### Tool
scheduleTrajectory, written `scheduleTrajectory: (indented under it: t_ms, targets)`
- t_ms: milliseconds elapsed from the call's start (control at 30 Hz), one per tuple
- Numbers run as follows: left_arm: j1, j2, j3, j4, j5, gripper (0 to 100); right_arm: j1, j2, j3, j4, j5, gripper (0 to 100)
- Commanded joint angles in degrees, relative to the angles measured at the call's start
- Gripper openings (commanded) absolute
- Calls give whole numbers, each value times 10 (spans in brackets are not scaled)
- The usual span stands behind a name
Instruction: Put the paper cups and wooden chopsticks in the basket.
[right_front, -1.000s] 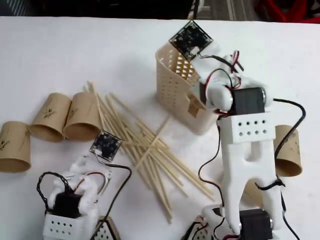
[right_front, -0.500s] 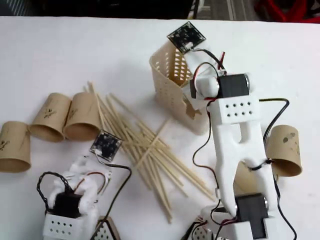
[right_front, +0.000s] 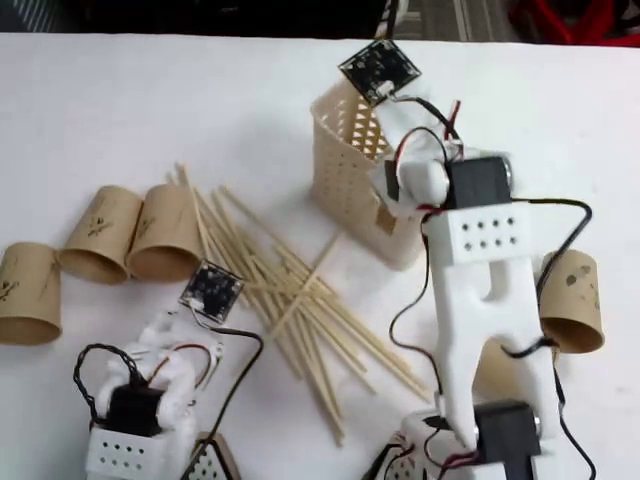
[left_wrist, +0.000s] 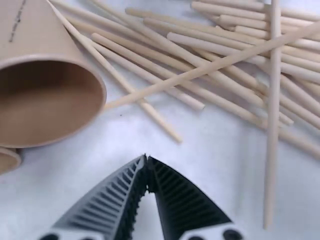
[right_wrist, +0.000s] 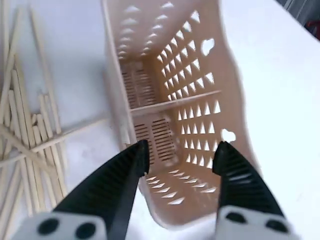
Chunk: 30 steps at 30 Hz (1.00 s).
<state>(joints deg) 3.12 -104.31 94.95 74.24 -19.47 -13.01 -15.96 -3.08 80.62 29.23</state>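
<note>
The cream perforated basket (right_front: 350, 185) stands at the table's middle right, and its inside (right_wrist: 165, 100) holds nothing. My right gripper (right_wrist: 182, 150) hangs open over the basket's mouth, one finger (right_wrist: 131, 167) by each side wall. Three paper cups (right_front: 100, 235) lie on their sides at the left, and one more cup (right_front: 572, 300) lies right of the right arm. Wooden chopsticks (right_front: 300, 300) lie in a loose pile between the arms. My left gripper (left_wrist: 146, 162) is shut and empty, just short of the chopsticks (left_wrist: 210, 65) and beside a cup (left_wrist: 42, 95).
The white table (right_front: 150, 100) has free room along its far side and far left. The right arm's body (right_front: 490, 290) and its cables lie between the basket and the right-hand cup. A tan patch (right_front: 492, 368) shows under that arm.
The right arm swung a little to the left and back to the right, and the basket shifted with it and returned. The left arm, cups and chopsticks stayed put.
</note>
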Motion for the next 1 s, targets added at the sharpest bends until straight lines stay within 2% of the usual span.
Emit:
scheduleTrajectory:
  t_ms: [0, 267, 433, 500, 700, 867, 967]
  targets:
    - [3, -1, -27, 0, -1, 24, -29, -44, -25, 29, -4, 219]
    - [3, -1, -27, 0, -1, 24, -36, -32, 20, 36, 2, 217]
    - [3, -1, -27, 0, -1, 24, 0, 2, 74, -12, 68, 215]
    - [3, -1, -27, 0, -1, 24, 6, 20, 78, -21, 106, 198]
    - [3, -1, -27, 0, -1, 24, 4, 57, 78, -82, 285, 18]
    - [3, -1, -27, 0, -1, 24, 20, 79, 78, -96, 422, 21]
    - [3, -1, -27, 0, -1, 24, 22, 80, 78, -96, 479, 21]
